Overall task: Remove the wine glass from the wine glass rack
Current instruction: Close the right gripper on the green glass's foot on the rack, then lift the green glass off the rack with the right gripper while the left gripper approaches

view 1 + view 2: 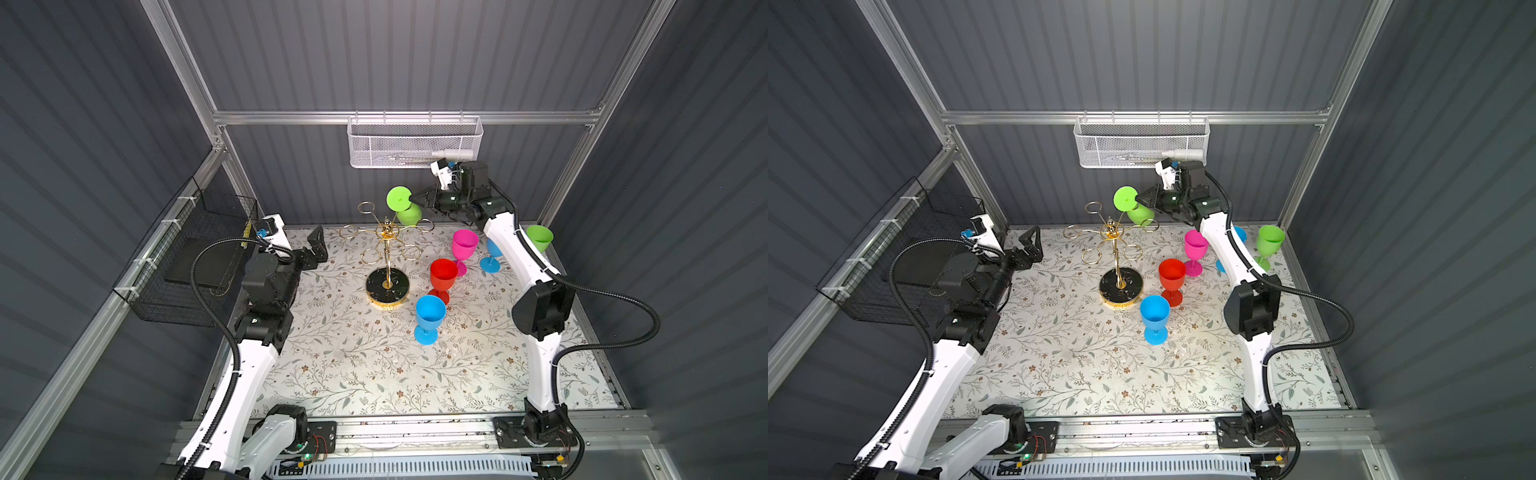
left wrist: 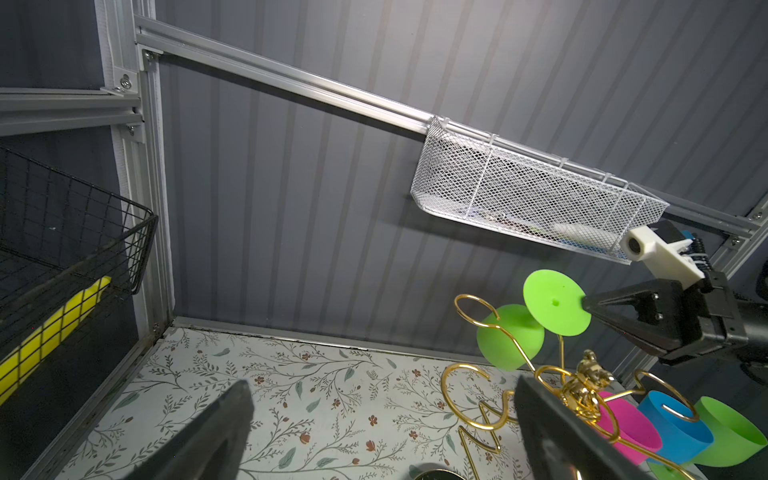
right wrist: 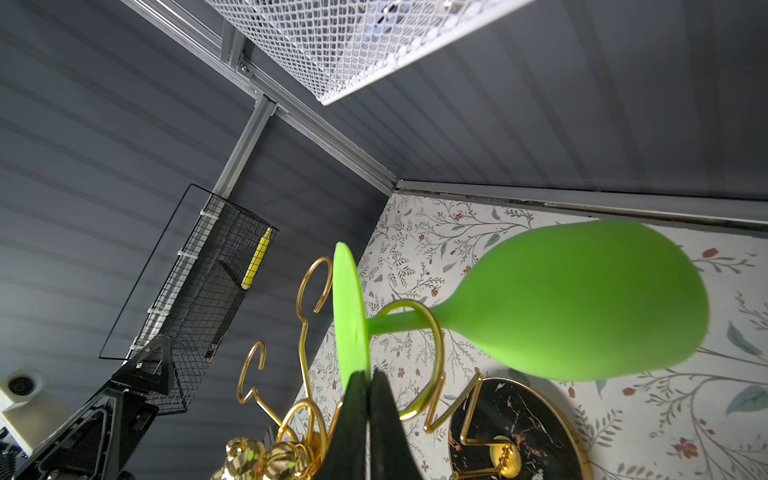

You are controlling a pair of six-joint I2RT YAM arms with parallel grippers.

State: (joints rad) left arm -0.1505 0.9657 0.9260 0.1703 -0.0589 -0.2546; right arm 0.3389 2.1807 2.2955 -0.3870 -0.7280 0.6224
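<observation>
The left hand hangs open at the left edge of the counter, jaws spread wide and holding nothing, well apart from the rack. In the left wrist view its two dark fingers frame mostly bare counter, with the gold loops off to the right.

The rack stands near the middle of the counter, a gold pole on a round black base. The green wine glass hangs upside down and tilted at the rack's far side, above the counter. Its flat foot is uppermost and its bowl lower and behind. In the right wrist view its stem passes through one curled loop.

Just right of the glass, the right hand is clenched on the rim of that foot, pinching the thin disc edge-on between its closed fingertips.

Farther right, upright on the counter, stand a blue glass, a red glass, a pink glass, and a second green glass.
</observation>
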